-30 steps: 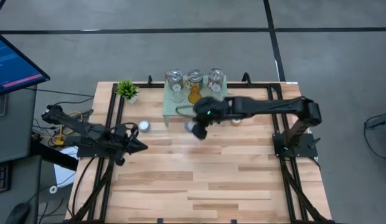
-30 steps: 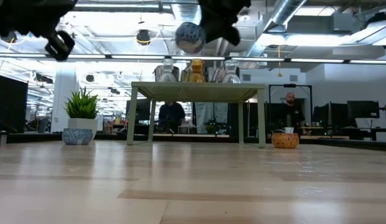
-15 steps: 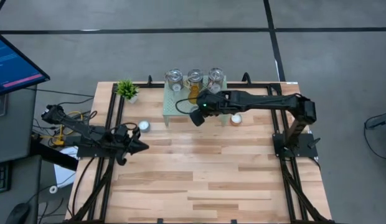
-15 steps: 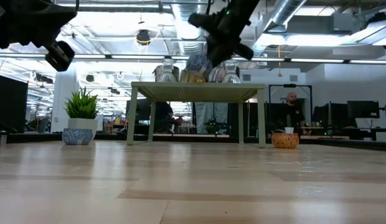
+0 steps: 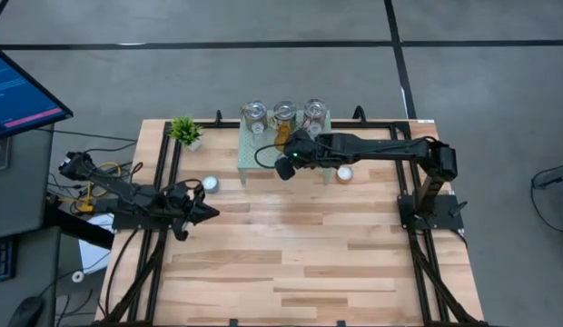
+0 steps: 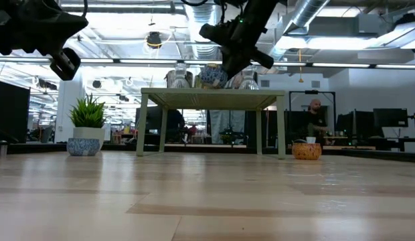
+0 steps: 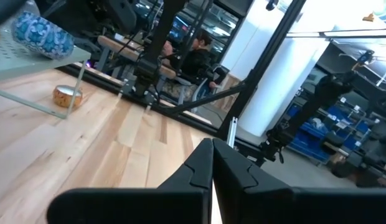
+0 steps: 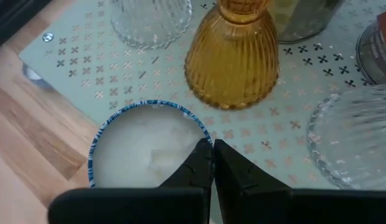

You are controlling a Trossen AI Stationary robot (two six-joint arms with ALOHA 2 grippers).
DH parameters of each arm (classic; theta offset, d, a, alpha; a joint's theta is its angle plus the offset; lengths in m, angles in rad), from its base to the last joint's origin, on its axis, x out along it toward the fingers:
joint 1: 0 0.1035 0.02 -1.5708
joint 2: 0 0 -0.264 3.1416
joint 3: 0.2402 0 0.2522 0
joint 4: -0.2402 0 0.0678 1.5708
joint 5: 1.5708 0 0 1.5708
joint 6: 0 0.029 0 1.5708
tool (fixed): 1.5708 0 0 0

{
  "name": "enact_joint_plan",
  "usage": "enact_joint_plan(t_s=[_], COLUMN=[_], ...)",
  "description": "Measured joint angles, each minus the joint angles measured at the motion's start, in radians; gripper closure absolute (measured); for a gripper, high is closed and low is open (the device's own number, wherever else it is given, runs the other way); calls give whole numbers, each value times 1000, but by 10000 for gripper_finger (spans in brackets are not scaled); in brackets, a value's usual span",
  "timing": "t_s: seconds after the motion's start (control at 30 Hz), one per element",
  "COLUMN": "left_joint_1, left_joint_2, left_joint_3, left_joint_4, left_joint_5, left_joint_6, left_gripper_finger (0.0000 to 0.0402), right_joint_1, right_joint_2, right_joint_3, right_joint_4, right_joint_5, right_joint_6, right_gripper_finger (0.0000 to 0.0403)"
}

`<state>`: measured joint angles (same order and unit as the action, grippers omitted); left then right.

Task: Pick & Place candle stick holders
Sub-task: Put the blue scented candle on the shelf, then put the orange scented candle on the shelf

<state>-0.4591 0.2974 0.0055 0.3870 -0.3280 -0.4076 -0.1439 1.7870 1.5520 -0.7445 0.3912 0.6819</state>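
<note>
Gripping a blue-and-white candle cup (image 8: 146,146) by its rim in the right gripper's (image 8: 211,160) closed fingers, over the mesh stand's (image 8: 93,68) front edge beside the amber glass holder (image 8: 233,59); left gripper (image 5: 204,212), fingers shut, idling empty above the bench (image 5: 291,254).

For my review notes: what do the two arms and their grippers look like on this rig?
Both arms are dark, jointed and slim. The right arm shows a small green light near its gripper. The left gripper ends in tapered dark fingers; cables trail by the left arm's base.
</note>
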Motion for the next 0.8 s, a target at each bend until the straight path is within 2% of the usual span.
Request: enact_joint_plan(t_s=[0.4,0.8], left_joint_1=[0,0], left_joint_2=[0,0], left_joint_3=[0,1], left_joint_4=[9,14], left_joint_5=[-12,-12], left_joint_6=[-1,-1], left_gripper_finger=[397,397], right_joint_1=[-9,-11], right_joint_2=[1,1], right_joint_3=[0,33], right_joint_4=[48,43], right_joint_5=[6,57], right_joint_6=[-3,-15], right_gripper_finger=[399,323])
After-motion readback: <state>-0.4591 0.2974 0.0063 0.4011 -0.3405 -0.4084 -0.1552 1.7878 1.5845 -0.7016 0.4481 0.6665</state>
